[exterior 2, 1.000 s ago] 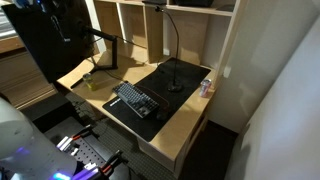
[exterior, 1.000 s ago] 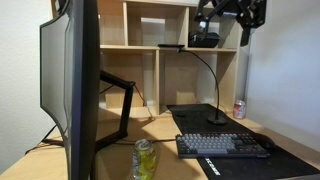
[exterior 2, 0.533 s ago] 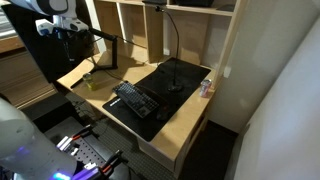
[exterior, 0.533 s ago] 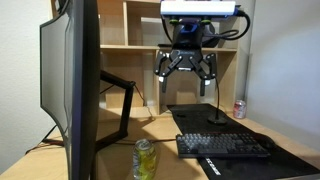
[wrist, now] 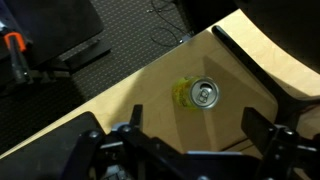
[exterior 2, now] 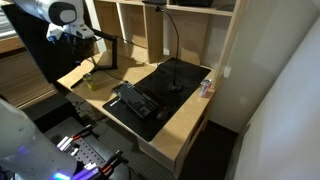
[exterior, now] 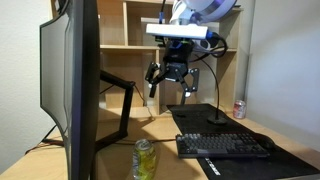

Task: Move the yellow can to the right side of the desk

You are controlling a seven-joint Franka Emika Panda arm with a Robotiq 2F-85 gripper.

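The yellow can (exterior: pixel 145 160) stands upright on the desk (exterior: pixel 160 130) near the front edge, beside the monitor; it also shows in an exterior view (exterior 2: pixel 88 82). In the wrist view I look down on the can's silver top (wrist: pixel 203 94). My gripper (exterior: pixel 172 82) hangs open and empty in the air well above the can, which it does not touch. It also shows high over the desk's monitor end in an exterior view (exterior 2: pixel 82 38). In the wrist view the open fingers (wrist: pixel 195 135) frame the bare desk (wrist: pixel 140 105) just below the can.
A large dark monitor (exterior: pixel 70 90) on an arm stands close beside the can. A keyboard (exterior: pixel 222 145) lies on the black desk mat (exterior 2: pixel 165 80). A lamp base (exterior: pixel 215 120) and a pink-and-white can (exterior: pixel 239 108) stand farther along. A cubby shelf (exterior: pixel 140 50) rises behind.
The arm has swung from the upper corner by the shelf across and down, and the open gripper now hangs over the yellow can. The can has not moved.
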